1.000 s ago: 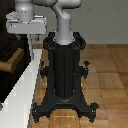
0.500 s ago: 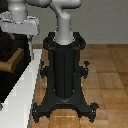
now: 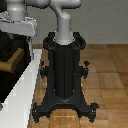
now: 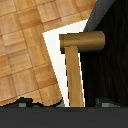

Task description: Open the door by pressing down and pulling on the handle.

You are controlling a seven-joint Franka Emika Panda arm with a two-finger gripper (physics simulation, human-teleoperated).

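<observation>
The handle point(image 4: 75, 65) is seen against the door point(image 4: 110, 65) directly below the wrist; in the exterior view it point(image 3: 14, 61) sits at nine o'clock. The gripper point(image 3: 17, 25) hovers above it; its opening cannot be told. A straight descent onto the lever is advised before any pull.

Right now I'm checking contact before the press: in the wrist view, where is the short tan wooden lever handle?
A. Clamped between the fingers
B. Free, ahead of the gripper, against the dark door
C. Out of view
B: the tan handle lies untouched across the dark door, with nothing gripping it.
</observation>
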